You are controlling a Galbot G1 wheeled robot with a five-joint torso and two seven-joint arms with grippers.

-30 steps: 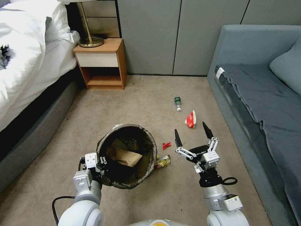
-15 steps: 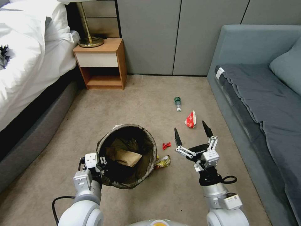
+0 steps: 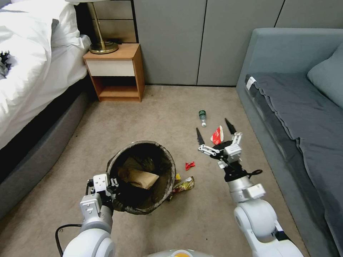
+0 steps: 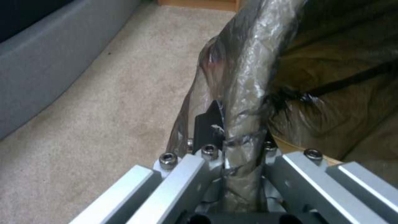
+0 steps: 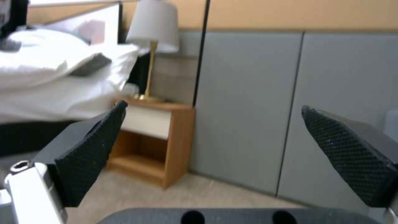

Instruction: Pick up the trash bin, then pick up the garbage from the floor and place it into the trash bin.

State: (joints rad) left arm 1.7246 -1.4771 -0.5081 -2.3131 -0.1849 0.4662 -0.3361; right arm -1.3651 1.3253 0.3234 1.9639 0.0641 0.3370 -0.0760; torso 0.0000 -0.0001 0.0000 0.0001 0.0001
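Note:
The trash bin, lined with a dark bag, is held just above the carpet. My left gripper is shut on its near rim. The left wrist view shows that gripper pinching the bag-covered rim. A crumpled brown paper bag lies inside. My right gripper is open, its fingers high above the floor with nothing between them. A red and white wrapper, a small red wrapper, a yellow wrapper and a green-capped bottle lie on the carpet.
A bed runs along the left and a grey sofa along the right. A wooden nightstand with a lamp stands at the back wall. Open carpet lies between them.
My right arm has reached forward with its gripper open. The bin and left gripper shifted slightly left.

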